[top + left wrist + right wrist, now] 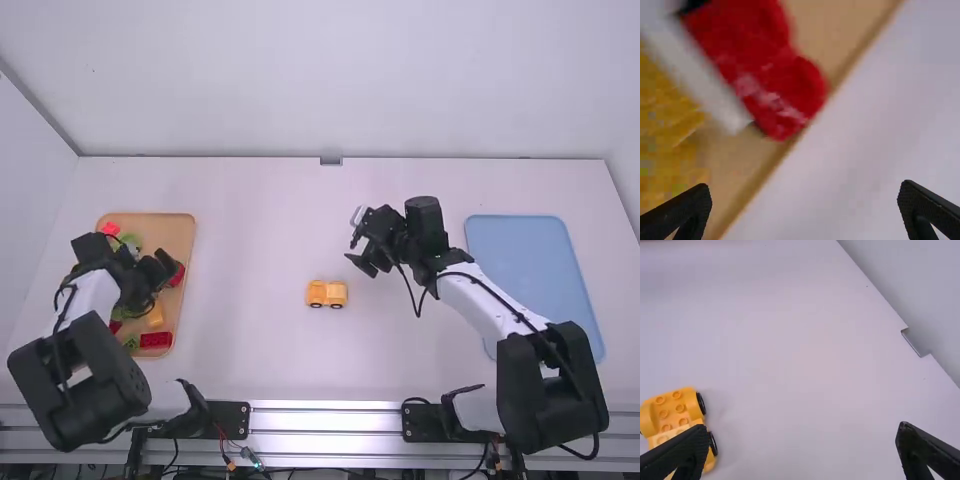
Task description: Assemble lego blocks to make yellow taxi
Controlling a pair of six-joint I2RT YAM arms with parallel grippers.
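Observation:
My left gripper (pixel 165 268) is over the right side of the wooden tray of blocks. In the left wrist view the left gripper (pixel 805 210) stands open, with a red block (pixel 775 85) and a yellow block (pixel 665 125) beyond its fingers. Near the table's middle sits a yellow car base (pixel 327 294) with black wheels. Up and to the right of it is my right gripper (pixel 362 255). The right wrist view has the right gripper (pixel 803 450) open and holding nothing, the studded car base (pixel 677 412) lying by its left finger.
The wooden tray (pixel 178 228) at the left also holds red, green and yellow blocks, partly covered by the left arm. A blue tray (pixel 530 260) lies at the right, behind the right arm.

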